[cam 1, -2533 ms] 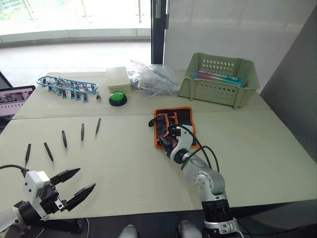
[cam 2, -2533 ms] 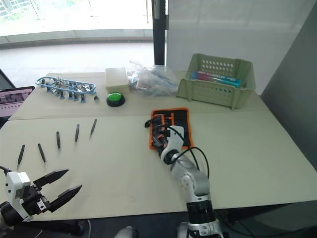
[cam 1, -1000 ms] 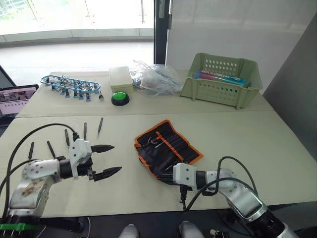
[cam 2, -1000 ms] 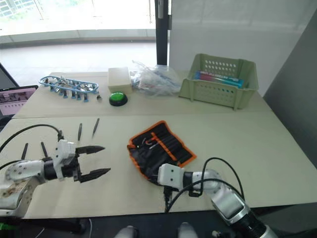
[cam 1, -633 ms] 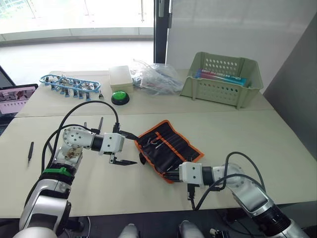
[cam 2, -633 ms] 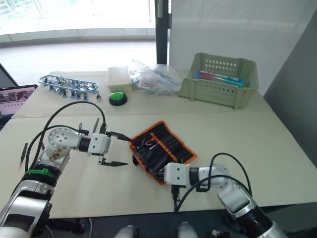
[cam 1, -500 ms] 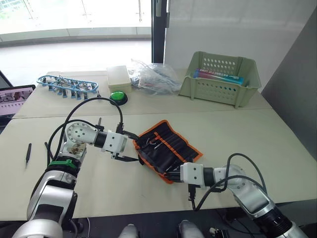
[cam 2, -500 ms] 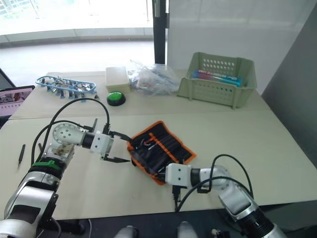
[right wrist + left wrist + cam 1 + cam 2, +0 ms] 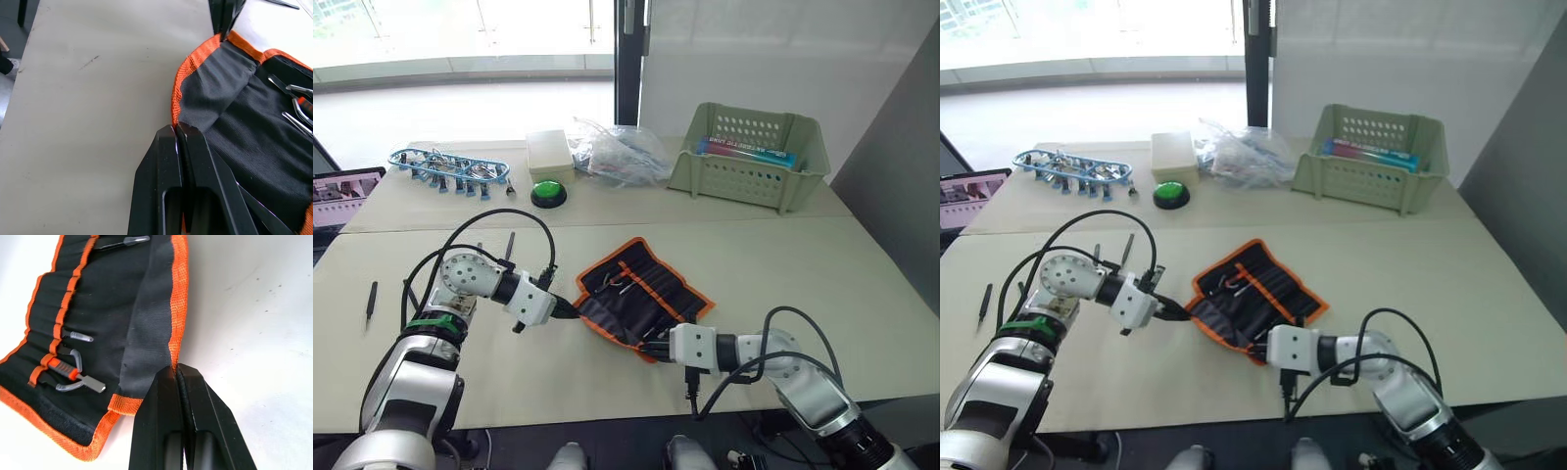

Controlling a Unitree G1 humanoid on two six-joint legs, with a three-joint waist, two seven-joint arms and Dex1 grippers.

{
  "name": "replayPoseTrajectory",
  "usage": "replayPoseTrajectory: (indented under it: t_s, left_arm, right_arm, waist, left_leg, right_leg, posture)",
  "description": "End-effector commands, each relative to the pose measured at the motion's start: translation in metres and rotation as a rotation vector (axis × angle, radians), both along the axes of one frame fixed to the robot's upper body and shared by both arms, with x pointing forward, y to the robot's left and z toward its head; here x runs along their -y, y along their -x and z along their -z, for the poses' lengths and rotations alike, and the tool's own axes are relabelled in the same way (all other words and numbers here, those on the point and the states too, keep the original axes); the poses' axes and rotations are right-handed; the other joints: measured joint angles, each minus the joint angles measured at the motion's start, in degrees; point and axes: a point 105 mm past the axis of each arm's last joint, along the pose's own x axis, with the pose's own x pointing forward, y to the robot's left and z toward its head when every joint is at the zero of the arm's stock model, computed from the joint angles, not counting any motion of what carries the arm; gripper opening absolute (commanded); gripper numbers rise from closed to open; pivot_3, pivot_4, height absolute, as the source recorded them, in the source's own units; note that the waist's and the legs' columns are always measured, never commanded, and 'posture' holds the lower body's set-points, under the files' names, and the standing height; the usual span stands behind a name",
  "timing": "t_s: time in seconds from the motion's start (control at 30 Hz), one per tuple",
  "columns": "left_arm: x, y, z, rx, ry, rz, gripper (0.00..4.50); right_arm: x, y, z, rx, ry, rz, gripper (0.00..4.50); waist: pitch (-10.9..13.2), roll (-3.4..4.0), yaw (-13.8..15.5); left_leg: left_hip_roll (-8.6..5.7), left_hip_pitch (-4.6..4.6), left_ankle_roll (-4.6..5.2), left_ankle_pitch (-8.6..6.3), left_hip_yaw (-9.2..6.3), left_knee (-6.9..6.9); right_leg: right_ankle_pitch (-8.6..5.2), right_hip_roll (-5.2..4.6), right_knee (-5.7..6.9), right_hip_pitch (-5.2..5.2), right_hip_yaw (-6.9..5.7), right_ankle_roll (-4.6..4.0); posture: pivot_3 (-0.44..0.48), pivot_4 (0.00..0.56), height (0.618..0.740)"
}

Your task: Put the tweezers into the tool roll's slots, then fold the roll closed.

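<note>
Pale table (image 9: 822, 274) bearing roll (image 9: 641, 294), lying unfolded at centre, slots (image 9: 58, 318) facing up. Left gripper (image 9: 175, 368) pinching roll's orange edge; right gripper (image 9: 177, 128) pinching opposite corner. You are seeing one tweezer (image 9: 371, 298) lying far left, well apart from roll.

Some tweezers (image 9: 372, 298) behind the left arm (image 9: 470, 279), count unclear

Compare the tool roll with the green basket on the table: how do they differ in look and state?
The tool roll is flat black fabric with orange trim, lying open near the front; the basket is a rigid, pale green, perforated box at the back. Both grippers pinch the roll's edge; nothing touches the basket. Both hold items and rest on the table.
</note>
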Motion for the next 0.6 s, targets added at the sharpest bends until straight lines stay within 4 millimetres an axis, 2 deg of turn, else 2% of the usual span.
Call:
replayPoseTrajectory:
  t_s: [0.03, 0.2, 0.3, 0.37, 0.47, 0.6]
  left_arm:
    - [-0.004, 0.005, 0.004, 0.036, -0.010, -0.001, 0.02]
    - [-0.006, 0.005, 0.005, 0.047, -0.013, -0.014, 0.00]
    - [-0.008, 0.005, 0.005, 0.053, -0.021, -0.015, 0.00]
    - [-0.010, 0.006, 0.006, 0.054, -0.029, -0.018, 0.00]
    - [-0.013, 0.005, 0.007, 0.061, -0.039, -0.024, 0.00]
    - [-0.013, 0.004, 0.005, 0.067, -0.034, -0.030, 0.00]
  right_arm:
    - [-0.011, 0.005, -0.022, -0.034, -0.122, 0.020, 0.00]
    - [-0.019, 0.015, -0.039, -0.213, -0.242, -0.009, 1.52]
    - [-0.025, 0.007, -0.054, -0.325, -0.357, 0.022, 2.56]
    - [-0.028, -0.005, -0.054, -0.343, -0.376, 0.069, 3.23]
    - [-0.034, -0.014, -0.041, -0.334, -0.328, 0.107, 3.23]
    - [-0.043, -0.014, -0.025, -0.300, -0.292, 0.092, 3.23]
  waist:
    - [0.00, 0.00, 0.12]
    - [0.00, 0.00, 0.34]
    - [0.00, 0.00, 0.20]
    - [0.00, 0.01, 0.09]
    - [0.00, 0.01, 0.26]
    - [0.00, 0.02, 0.27]
  left_leg:
    - [0.02, 0.01, 0.00, 0.00, 0.00, 0.00]
    - [-0.01, -0.01, -0.06, 0.05, -0.01, 0.10]
    - [0.00, 0.02, -0.04, 0.07, -0.01, 0.15]
    - [0.03, 0.06, 0.02, 0.11, -0.01, 0.12]
    - [0.03, 0.11, 0.06, 0.14, -0.01, 0.08]
    - [0.01, 0.05, 0.06, 0.14, -0.01, 0.08]
  right_leg:
    - [0.00, 0.02, 0.03, 0.00, 0.00, 0.00]
    - [0.07, -0.01, 0.04, 0.07, 0.00, 0.05]
    - [0.14, 0.01, 0.05, 0.08, 0.00, 0.04]
    - [0.19, 0.05, 0.08, 0.07, 0.01, -0.03]
    - [0.20, 0.05, 0.10, 0.07, 0.00, -0.04]
    - [0.20, 0.03, 0.09, 0.03, 0.01, -0.04]
  posture:
    - [0.000, 0.150, 0.736]
    - [0.000, 0.150, 0.736]
    - [0.000, 0.150, 0.736]
    - [0.000, 0.150, 0.736]
    - [0.000, 0.150, 0.736]
    - [0.000, 0.150, 0.736]
